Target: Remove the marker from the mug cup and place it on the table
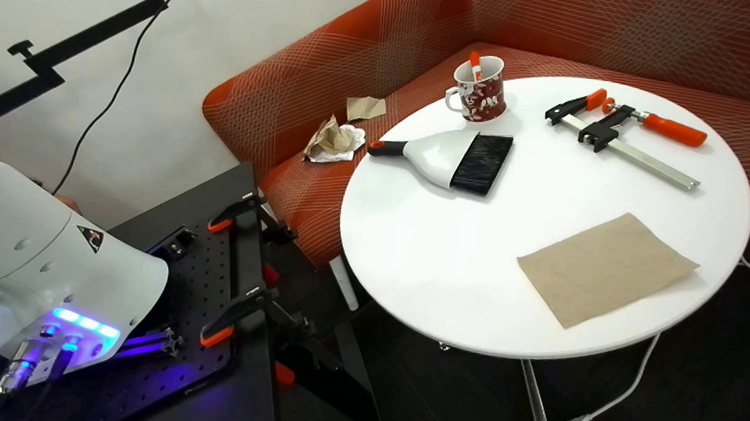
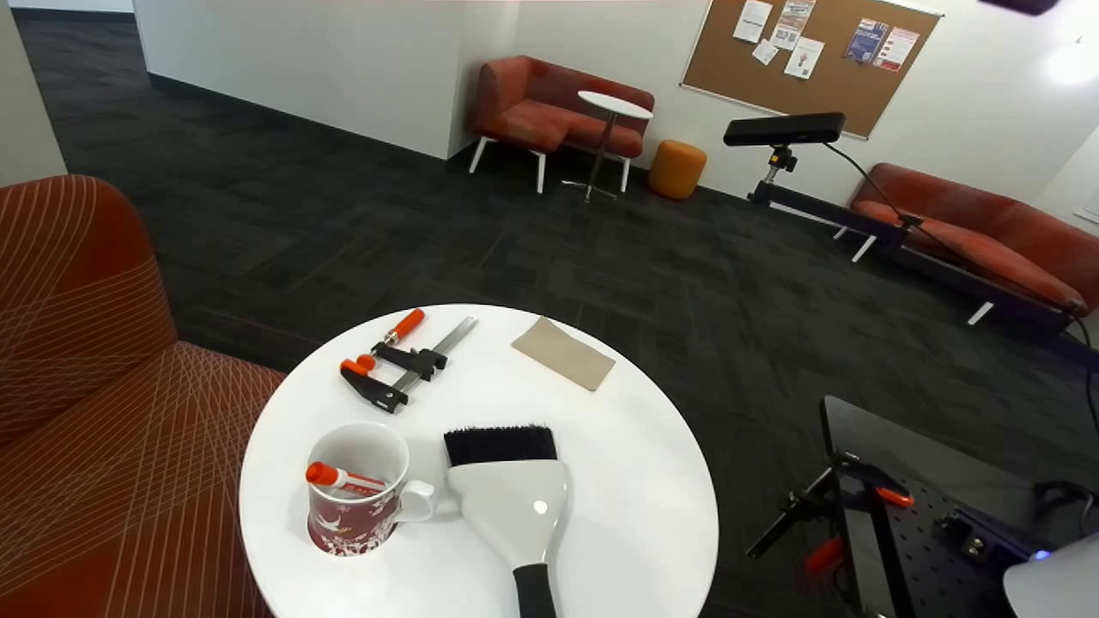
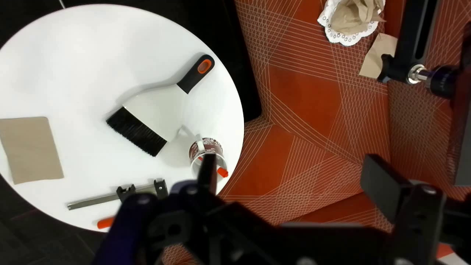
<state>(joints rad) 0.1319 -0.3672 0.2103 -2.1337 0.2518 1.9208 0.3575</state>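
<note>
The marker is white with an orange-red cap [image 1: 475,60] and leans inside the mug, cap end above the rim. It also shows in an exterior view [image 2: 348,481] and the wrist view [image 3: 222,172]. The mug cup [image 1: 483,102] is white with a dark red pattern and stands upright near the edge of the round white table [image 1: 424,260]. The mug also shows in an exterior view [image 2: 348,522] and the wrist view [image 3: 210,145]. My gripper [image 3: 290,165] is open and empty, high above the couch beside the table. One finger partly covers the mug and marker in the wrist view.
A dustpan with black brush [image 1: 445,156] lies close to the mug. A red-and-black clamp [image 1: 643,156] and brown paper [image 1: 608,270] lie on the table. The red-orange couch [image 1: 399,54] borders it. Crumpled paper [image 1: 335,140] lies on the couch.
</note>
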